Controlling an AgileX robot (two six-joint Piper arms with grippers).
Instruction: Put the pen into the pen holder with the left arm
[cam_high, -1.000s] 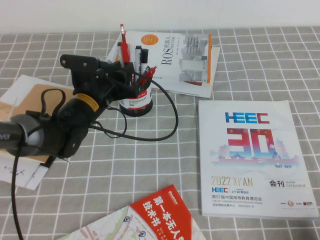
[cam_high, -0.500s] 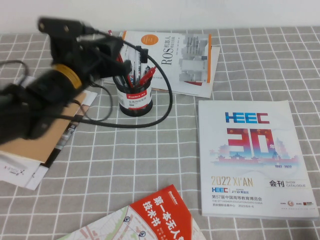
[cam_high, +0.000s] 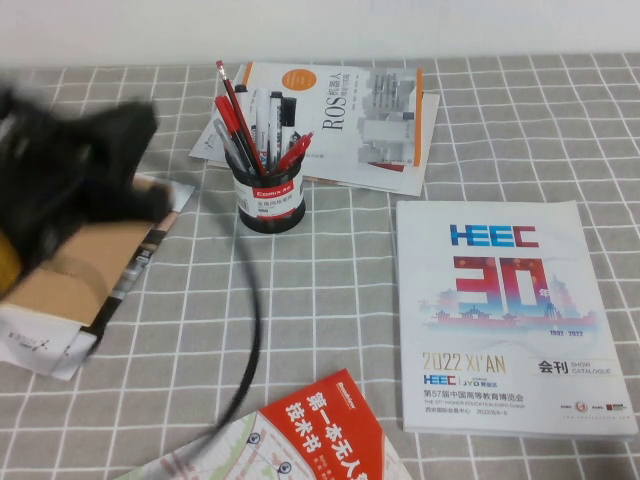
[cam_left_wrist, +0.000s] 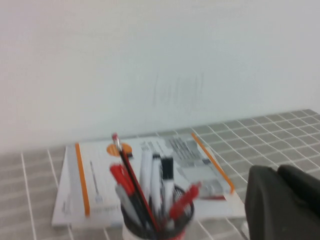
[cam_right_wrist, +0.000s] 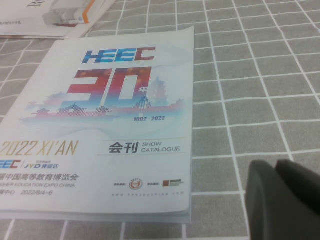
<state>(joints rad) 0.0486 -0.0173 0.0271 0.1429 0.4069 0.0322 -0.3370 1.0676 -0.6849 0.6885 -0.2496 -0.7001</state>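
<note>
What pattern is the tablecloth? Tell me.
Grey with a white grid, clearest in the high view: tablecloth.

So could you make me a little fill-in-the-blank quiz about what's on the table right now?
1. The pen holder is a black mesh cup with a ____ label band.
2. The pen is standing ____ the pen holder.
3. The left gripper is off to the ____ of the pen holder, not touching it.
4. The right gripper is over the grey checked tablecloth, next to the show ____.

Missing words: red; inside; left; catalogue
</note>
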